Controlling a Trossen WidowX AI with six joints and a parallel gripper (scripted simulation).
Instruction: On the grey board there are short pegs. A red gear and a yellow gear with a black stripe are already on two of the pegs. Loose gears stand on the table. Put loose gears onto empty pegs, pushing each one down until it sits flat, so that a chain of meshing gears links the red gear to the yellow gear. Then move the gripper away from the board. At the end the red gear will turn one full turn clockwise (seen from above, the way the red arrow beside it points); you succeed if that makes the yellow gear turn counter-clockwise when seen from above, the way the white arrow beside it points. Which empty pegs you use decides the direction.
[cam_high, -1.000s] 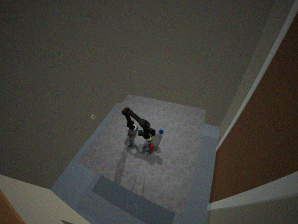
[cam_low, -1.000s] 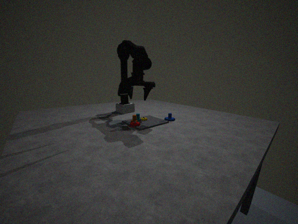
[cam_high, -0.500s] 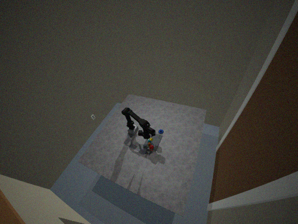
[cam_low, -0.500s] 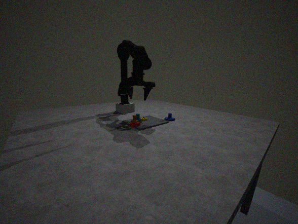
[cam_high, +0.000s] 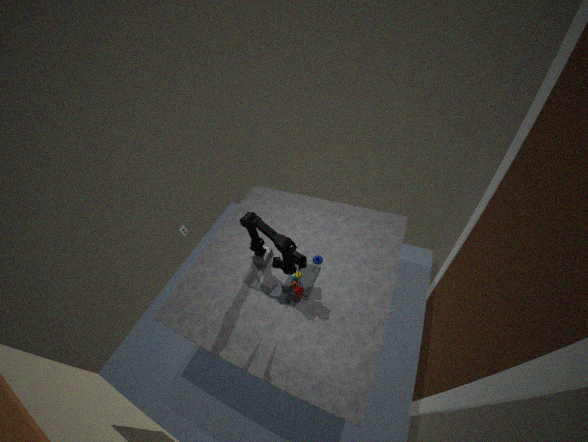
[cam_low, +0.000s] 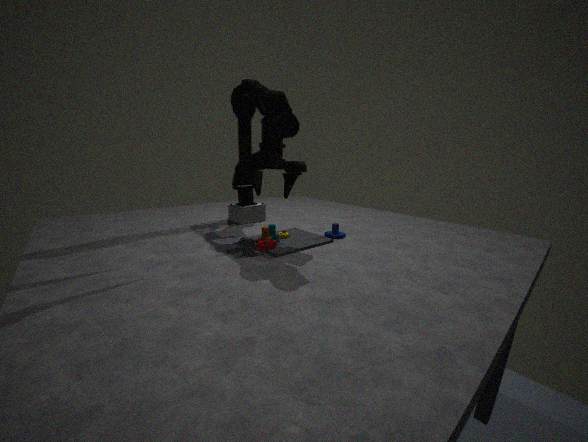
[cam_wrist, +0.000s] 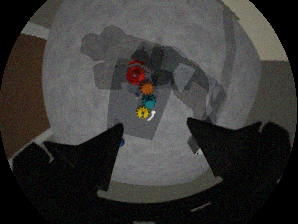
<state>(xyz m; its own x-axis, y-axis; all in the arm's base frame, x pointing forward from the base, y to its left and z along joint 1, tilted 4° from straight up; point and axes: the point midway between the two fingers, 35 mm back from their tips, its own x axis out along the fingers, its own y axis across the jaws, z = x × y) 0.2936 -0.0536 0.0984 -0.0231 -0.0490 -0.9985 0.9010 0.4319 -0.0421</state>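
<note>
The claw (cam_low: 272, 195) is open and positioned above the grey board (cam_low: 305, 241), clear of the gears. The orange gear (cam_low: 265, 234) and teal gear (cam_low: 272, 231) stand between the red gear (cam_low: 266, 245) and yellow gear (cam_low: 284, 234). The blue gear (cam_low: 335, 234) rests on the worktop (cam_low: 310, 340), beside the board. The arm base (cam_low: 247, 215) is light-coloured.
</note>
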